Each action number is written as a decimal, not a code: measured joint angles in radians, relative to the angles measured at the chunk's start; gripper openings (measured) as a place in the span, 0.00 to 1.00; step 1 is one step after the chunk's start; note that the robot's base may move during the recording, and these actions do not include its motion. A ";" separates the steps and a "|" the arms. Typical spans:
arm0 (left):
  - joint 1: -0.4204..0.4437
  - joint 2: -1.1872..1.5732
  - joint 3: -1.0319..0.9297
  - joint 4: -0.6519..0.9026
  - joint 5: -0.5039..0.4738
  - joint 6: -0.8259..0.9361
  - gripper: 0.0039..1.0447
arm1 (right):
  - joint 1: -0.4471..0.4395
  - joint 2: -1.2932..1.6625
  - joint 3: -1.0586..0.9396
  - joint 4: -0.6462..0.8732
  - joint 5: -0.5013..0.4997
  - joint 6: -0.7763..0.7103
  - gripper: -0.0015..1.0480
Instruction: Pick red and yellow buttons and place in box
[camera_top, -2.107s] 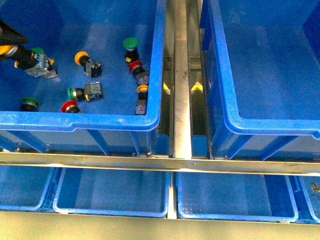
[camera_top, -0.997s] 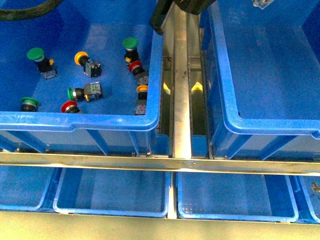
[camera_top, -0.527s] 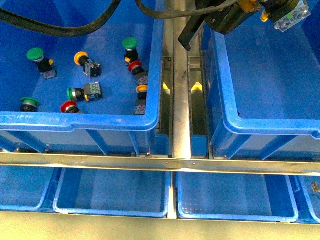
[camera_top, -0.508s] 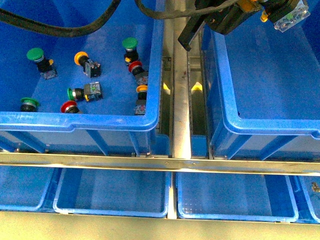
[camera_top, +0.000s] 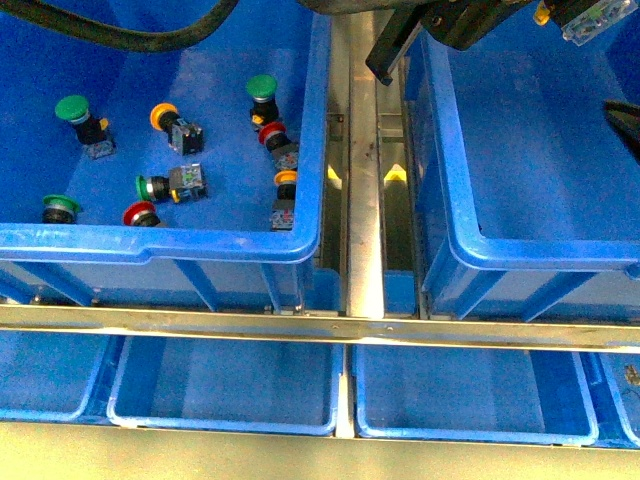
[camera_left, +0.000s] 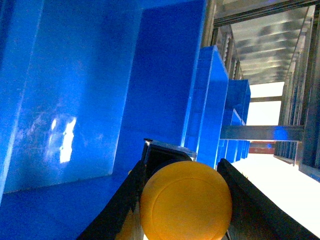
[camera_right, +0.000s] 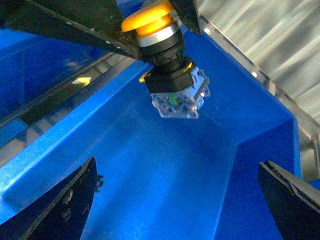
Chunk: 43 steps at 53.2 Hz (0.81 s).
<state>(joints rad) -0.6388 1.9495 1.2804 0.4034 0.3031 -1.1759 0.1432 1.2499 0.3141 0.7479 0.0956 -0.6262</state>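
My left gripper (camera_top: 562, 10) hangs at the top of the front view, above the right-hand box (camera_top: 455, 200), shut on a yellow button (camera_top: 592, 18) with a clear base. In the left wrist view the yellow cap (camera_left: 186, 202) fills the gap between the black fingers (camera_left: 127, 200). The right wrist view shows the same button (camera_right: 167, 60) hanging over the box floor (camera_right: 165, 165), with my right gripper (camera_right: 180, 200) open and empty below it. A dark tip of the right gripper (camera_top: 625, 125) shows at the right edge. Red buttons (camera_top: 272, 133) (camera_top: 140, 213) and yellow buttons (camera_top: 163, 117) (camera_top: 286, 178) lie in the left crate.
The left crate (camera_top: 160, 243) also holds green buttons (camera_top: 72, 108) (camera_top: 262, 88) (camera_top: 58, 205). A metal rail (camera_top: 365, 180) runs between the two crates. Shallow blue trays (camera_top: 225, 385) sit below the front bar. A black cable (camera_top: 130, 35) crosses the left crate's top.
My left gripper carried the yellow button out of the left crate, across the rail and over the right box. The right gripper's tip has come into view at the right edge.
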 joint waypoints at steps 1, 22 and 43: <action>0.000 0.000 0.000 0.000 0.001 0.000 0.32 | 0.004 0.035 0.013 0.025 0.008 -0.005 0.94; 0.000 0.001 0.008 0.000 0.013 -0.002 0.32 | 0.050 0.336 0.184 0.246 0.078 -0.109 0.94; 0.020 0.018 0.010 0.000 -0.016 -0.031 0.32 | 0.052 0.464 0.261 0.312 0.085 -0.138 0.94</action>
<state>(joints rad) -0.6189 1.9678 1.2900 0.4034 0.2871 -1.2064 0.1955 1.7138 0.5751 1.0599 0.1802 -0.7643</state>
